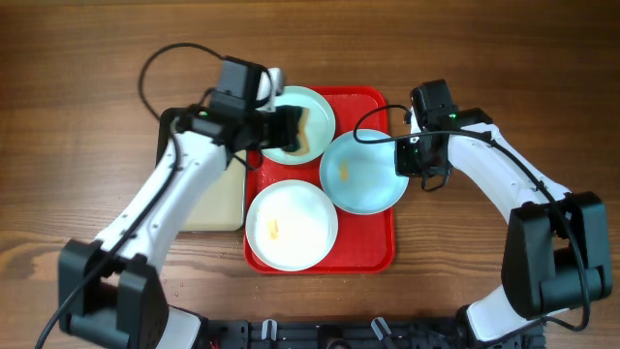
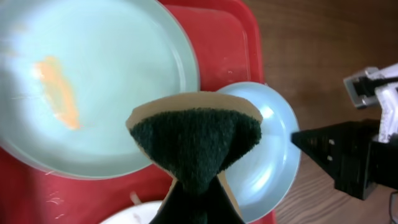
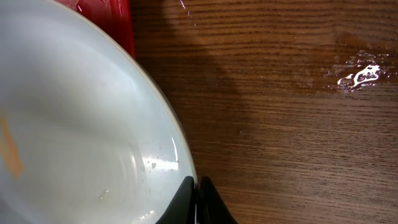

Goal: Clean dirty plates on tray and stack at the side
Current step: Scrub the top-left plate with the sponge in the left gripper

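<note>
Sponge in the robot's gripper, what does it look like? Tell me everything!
The sponge has a dark green scratchy face and a tan backing. The left gripper pinches it, so it folds and fans out. It hangs over the edge of a pale blue plate with an orange smear, on the red tray. Whether it touches the plate is unclear.

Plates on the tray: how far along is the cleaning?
Nothing looks done: all three sit on the tray, each smeared, none stacked aside. In hand: the left gripper holds a sponge over the far plate; the right gripper pinches the rim of the blue plate. Still to do: wiping them, the white plate too, then stacking.
</note>
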